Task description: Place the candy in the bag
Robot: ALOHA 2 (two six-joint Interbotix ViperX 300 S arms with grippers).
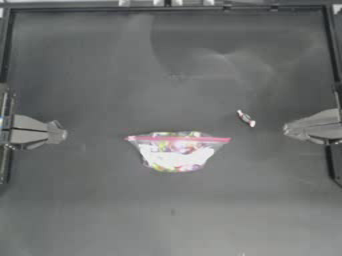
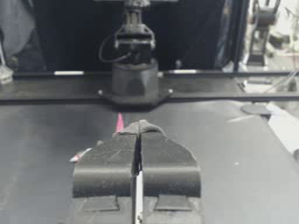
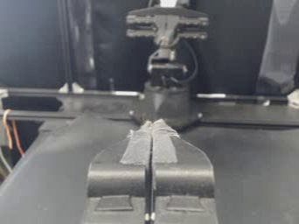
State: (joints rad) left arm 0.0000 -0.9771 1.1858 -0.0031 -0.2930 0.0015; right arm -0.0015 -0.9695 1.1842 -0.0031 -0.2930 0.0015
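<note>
Both arms sit drawn back at the table's edges. The left gripper rests at nine o'clock in the top view, pointing toward the table's middle, level with the bag's zip strip. Its own wrist view shows the two jaws pressed flat together with only a thin seam between them, and nothing is caught in that seam. The right gripper mirrors it at three o'clock, also aimed inward. Its jaws are likewise closed against each other and hold nothing. Each wrist view looks across the table at the opposite arm's base.

There is one bag, lying flat just below the table's centre, well apart from both grippers. Its pink-red zip strip runs straight across its top edge, facing twelve o'clock, and the clear body tapers toward six o'clock. Multicoloured sweets show through the plastic; they blur together, so their number cannot be told. Whether the mouth is open or sealed is hard to judge from above, though it looks flat. In the left wrist view a sliver of the pink strip peeks out beside the closed jaws.

There is one loose candy, a small red and whitish piece lying on the dark table at about two o'clock from the bag. It lies slanted, outside the bag and not touching it, between the bag and the right gripper.
</note>
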